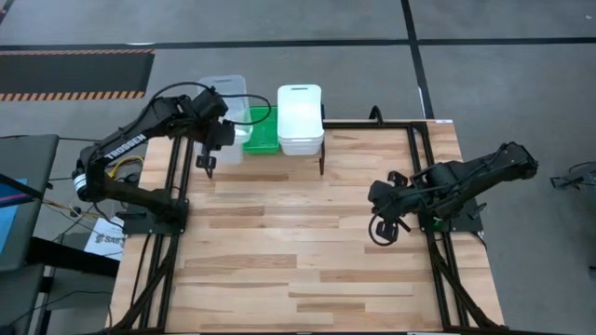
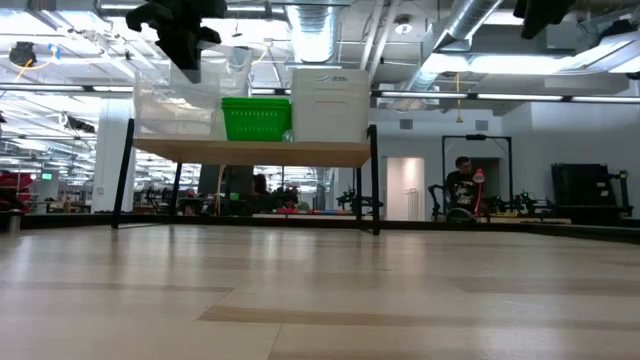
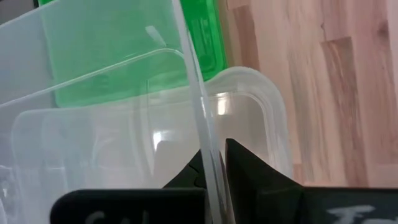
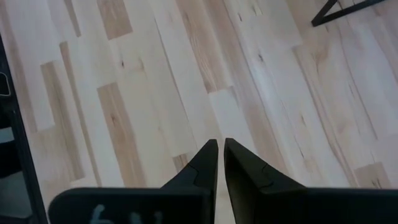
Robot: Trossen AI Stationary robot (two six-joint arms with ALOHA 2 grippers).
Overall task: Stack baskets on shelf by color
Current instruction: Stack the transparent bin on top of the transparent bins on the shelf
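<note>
While the left gripper (image 1: 216, 133) pinches a clear basket's (image 1: 226, 98) wall over the shelf's left end | low: green basket (image 2: 256, 118) mid-shelf (image 2: 250, 153), white basket (image 2: 330, 104) right | right wrist: right gripper (image 4: 221, 163) nearly closed, empty, above surface (image 4: 155, 81)

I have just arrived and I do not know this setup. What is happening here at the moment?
The robot is sorting baskets onto a small shelf at the far edge of the table. The left pincer is shut on the wall of a clear basket at the shelf's left end, over another clear one. Green baskets sit in the middle and white baskets at the right. The right pincer holds nothing and waits over bare table.
</note>
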